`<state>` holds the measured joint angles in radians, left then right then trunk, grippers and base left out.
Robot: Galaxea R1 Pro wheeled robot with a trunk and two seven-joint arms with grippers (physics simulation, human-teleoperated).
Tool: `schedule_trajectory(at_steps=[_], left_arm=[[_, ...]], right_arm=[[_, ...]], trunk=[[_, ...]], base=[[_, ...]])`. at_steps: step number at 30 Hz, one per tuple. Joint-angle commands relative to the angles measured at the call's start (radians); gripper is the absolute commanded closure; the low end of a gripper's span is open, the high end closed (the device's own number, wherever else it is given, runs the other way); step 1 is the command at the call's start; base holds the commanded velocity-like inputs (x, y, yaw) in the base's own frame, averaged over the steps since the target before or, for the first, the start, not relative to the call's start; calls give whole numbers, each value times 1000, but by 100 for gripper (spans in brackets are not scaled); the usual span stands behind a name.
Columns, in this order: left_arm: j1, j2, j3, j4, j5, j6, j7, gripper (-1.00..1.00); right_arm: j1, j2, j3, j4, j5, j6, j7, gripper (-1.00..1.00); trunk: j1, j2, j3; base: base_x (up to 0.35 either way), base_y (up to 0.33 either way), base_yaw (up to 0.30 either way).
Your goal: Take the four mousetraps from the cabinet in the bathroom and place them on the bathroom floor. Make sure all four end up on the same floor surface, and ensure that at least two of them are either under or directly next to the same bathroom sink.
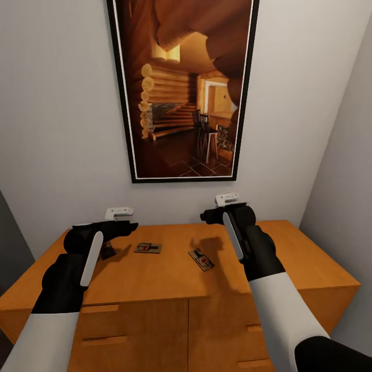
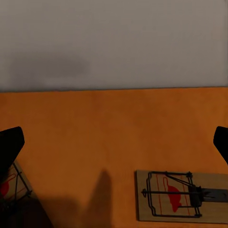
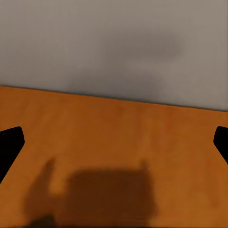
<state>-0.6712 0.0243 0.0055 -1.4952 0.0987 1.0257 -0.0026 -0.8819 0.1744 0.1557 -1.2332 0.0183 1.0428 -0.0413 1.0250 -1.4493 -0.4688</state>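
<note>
Two mousetraps lie flat on top of the cabinet (image 1: 155,279), out in the open. One trap (image 1: 148,248) sits left of the middle of the surface, square to the wall; the other trap (image 1: 201,259) lies to its right, turned at an angle, with a red mark on its wood. A third trap (image 1: 107,251) shows as a dark shape just under the left gripper (image 1: 124,227), mostly hidden by it. In the left wrist view the square-lying trap (image 2: 183,195) shows its wire frame and a red mouse print, and the corner of the hidden trap (image 2: 14,187) sits right beside one dark fingertip.

The left gripper hangs low over the surface near the wall, its fingers (image 2: 10,142) spread wide with nothing between them. The right gripper (image 1: 219,213) is held higher, above the back of the cabinet and clear of the angled trap; its fingers (image 3: 9,142) are also spread wide and empty, casting a blocky shadow on the wood.

The cabinet has flat fronts with slim bar handles. Behind it is a pale wall bearing a large black-framed picture (image 1: 186,88) of a log-cabin interior.
</note>
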Motion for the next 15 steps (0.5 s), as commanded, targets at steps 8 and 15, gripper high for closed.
schedule_trajectory(at_steps=[8,15], left_arm=[[-1,0,0,2,7,5,1,-100],[-1,0,0,3,7,5,0,-100]], right_arm=[[11,0,25,10,3,4,-3,-100],[16,0,30,16,3,4,-4,-100]], trunk=[[0,-1,-1],[0,-1,-1]], base=[[0,0,0],[0,0,0]])
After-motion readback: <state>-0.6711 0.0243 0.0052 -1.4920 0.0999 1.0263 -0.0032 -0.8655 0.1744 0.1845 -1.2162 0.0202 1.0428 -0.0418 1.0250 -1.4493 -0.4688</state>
